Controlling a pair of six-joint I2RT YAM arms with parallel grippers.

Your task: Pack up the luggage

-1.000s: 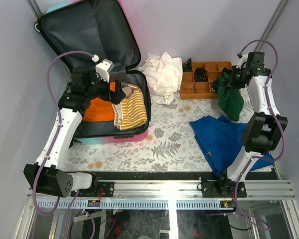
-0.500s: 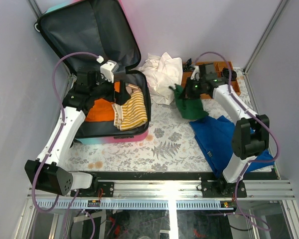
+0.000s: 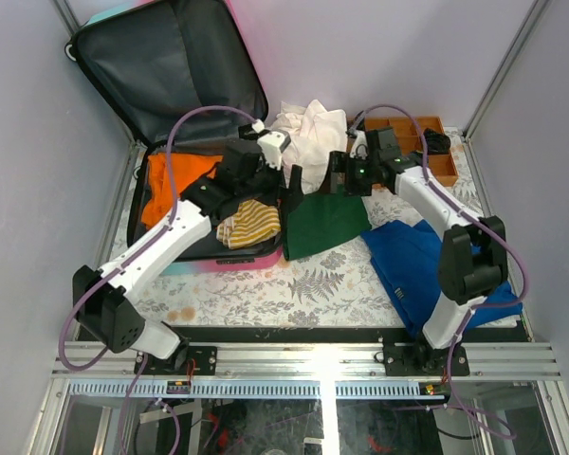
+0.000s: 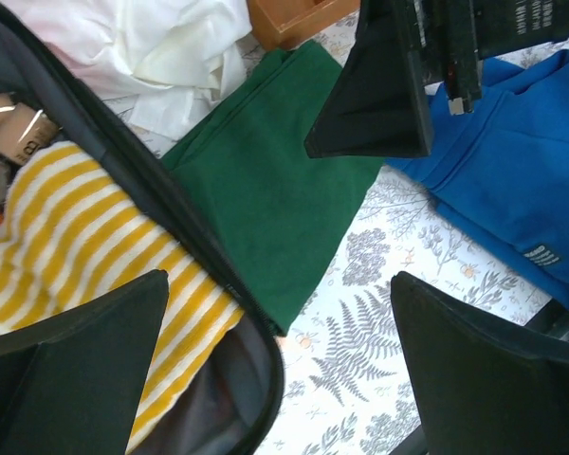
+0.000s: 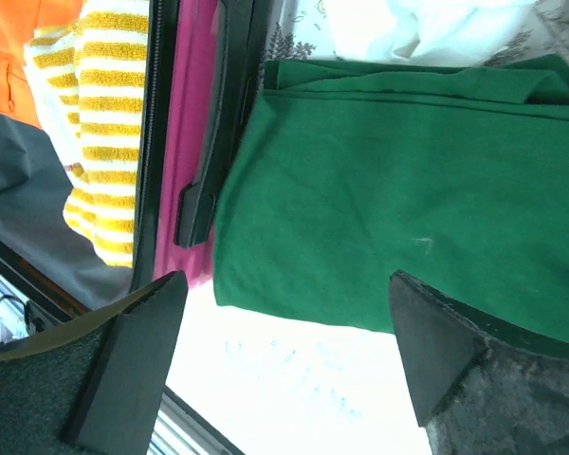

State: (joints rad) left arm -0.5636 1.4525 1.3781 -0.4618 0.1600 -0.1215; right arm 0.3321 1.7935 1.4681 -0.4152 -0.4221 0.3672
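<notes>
The luggage [image 3: 171, 71] lies open at the far left of the table [image 3: 303, 275]. Its dark-lined lid leans back against the wall and its base rests flat. An orange garment [image 3: 171, 180] and a yellow-and-white striped towel [image 3: 247, 220] sit inside the base.

A dark green cloth [image 3: 324, 223] lies spread flat on the table, with its left edge right against the pink side of the luggage. A crumpled white cloth [image 3: 308, 128] is behind it, a blue garment [image 3: 417, 261] lies to its right, and an orange compartment tray [image 3: 412, 121] stands at the far right.

The left arm reaches across the luggage base toward the green cloth. The left fingers [image 4: 85, 360] are spread wide apart and hold nothing. Between them the left wrist view shows the luggage rim, the striped towel and the green cloth.

The right arm comes in from the tray side and meets the left arm above the far edge of the green cloth. The right fingers [image 5: 133, 351] are also wide apart and empty. They hang over the green cloth, with the luggage's pink shell beside it.
</notes>
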